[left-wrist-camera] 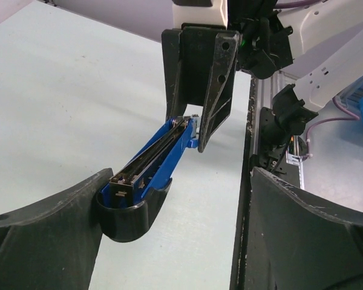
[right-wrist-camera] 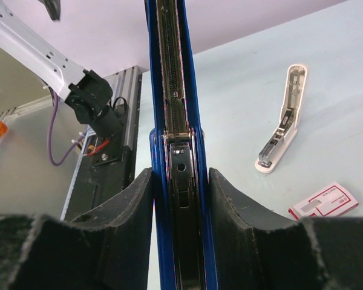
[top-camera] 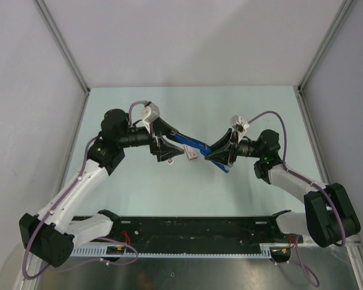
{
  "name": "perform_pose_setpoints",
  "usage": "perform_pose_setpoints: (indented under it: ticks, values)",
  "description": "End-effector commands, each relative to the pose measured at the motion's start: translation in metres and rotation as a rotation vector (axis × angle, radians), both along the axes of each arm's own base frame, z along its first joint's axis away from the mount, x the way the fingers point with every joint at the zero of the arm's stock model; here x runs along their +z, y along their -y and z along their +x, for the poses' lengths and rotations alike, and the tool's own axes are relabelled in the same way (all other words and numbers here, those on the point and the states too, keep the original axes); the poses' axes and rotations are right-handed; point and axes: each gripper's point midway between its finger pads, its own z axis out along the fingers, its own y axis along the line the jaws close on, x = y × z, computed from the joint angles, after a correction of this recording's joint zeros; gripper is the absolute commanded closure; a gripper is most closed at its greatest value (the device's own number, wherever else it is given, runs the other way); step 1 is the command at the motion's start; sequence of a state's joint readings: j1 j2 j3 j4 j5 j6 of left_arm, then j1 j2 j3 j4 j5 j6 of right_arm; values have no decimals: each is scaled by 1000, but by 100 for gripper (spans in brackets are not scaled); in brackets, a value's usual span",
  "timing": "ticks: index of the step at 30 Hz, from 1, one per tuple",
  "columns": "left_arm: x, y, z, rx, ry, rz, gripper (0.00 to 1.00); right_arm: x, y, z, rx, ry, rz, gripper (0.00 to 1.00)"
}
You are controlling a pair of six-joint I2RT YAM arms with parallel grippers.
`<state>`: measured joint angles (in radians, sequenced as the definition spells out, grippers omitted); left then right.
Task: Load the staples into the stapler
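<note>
The blue stapler (top-camera: 199,150) hangs above the table between both grippers, its top opened so the metal channel (right-wrist-camera: 171,90) shows. My right gripper (right-wrist-camera: 181,175) is shut on its blue body (right-wrist-camera: 193,199), one finger on each side. In the left wrist view the stapler (left-wrist-camera: 154,166) runs from the right gripper down to my left gripper (left-wrist-camera: 180,175), which is wide open. The stapler's black end (left-wrist-camera: 130,214) rests against the inside of one left finger. The pink-and-white staple box (right-wrist-camera: 323,201) lies on the table (top-camera: 192,154). I cannot tell whether staples sit in the channel.
A white stapler (right-wrist-camera: 283,124) lies opened on the table beside the box, just under the left gripper in the top view (top-camera: 169,159). A black rail (top-camera: 193,226) runs along the near edge. Grey walls close the back and sides.
</note>
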<state>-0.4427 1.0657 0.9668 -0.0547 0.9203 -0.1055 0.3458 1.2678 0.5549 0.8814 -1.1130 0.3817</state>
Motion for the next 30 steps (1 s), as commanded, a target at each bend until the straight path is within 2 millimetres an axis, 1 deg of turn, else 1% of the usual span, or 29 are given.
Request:
perform_pose_setpoints:
  ticks: [1, 5, 10, 13, 16, 20, 25, 28, 30]
  values:
    - [44, -5, -6, -8, 85, -59, 1, 14, 0, 7, -48, 107, 5, 100]
    - [53, -12, -1, 29, 93, -69, 1, 11, -1, 5, -42, 120, -11, 100]
    - [50, -24, 8, 87, 86, -61, 0, 15, -1, 1, -33, 130, -4, 100]
    - [49, -38, 18, 159, 91, -57, 1, 16, -1, 0, -32, 145, -8, 100]
    - [52, -62, 34, 280, 109, -49, 1, 10, 0, 1, -40, 161, -35, 100]
    - [52, -108, 55, 466, 128, -38, 0, -11, -3, 3, -52, 215, -125, 100]
    - [36, -165, 66, 643, 128, -14, 1, -37, 0, 14, -82, 291, -250, 100]
    - [23, -185, 67, 701, 112, -3, 1, -52, 6, 21, -112, 309, -320, 100]
    - [16, -192, 67, 719, 103, 2, 1, -56, 12, 31, -157, 305, -346, 100]
